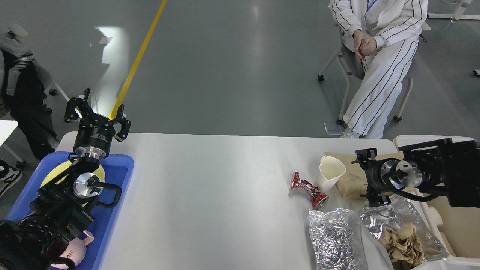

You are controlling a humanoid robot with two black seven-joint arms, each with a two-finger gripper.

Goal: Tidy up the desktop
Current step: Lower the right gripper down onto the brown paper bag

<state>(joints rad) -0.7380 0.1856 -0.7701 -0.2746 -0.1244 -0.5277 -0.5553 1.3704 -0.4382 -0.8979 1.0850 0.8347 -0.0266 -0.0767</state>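
The worktop (210, 195) filled the lower part of my head view, matte white with rounded corners, its middle bare and the clutter crowded at the right. My left end effector (98, 112) stood raised above the worktop's far left corner, fingers spread wide and gripping nothing. Under that arm lay a blue tray (120, 176) carrying a yellow plate (56, 170) and, near the bottom edge, a pink object (80, 253) I could not identify.

My right end effector (365, 176) pointed left, hovering over a brown paper bag (375, 165); its fingers were apart and held nothing. Just to its left stood a white paper cup (330, 172), dented, touching the bag's edge. A crushed red can (309, 189) lay beside the cup. Nearer to me sat a crumpled foil bag (335, 240) and a second foil sheet (403, 215) with wadded brown paper (403, 247) resting on it, directly below the right end effector. A cream-white bin (416, 141) stood at the worktop's right end, partly hidden by my arm.

Beyond the worktop, a seated person in striped white clothing (378, 56) faced it.
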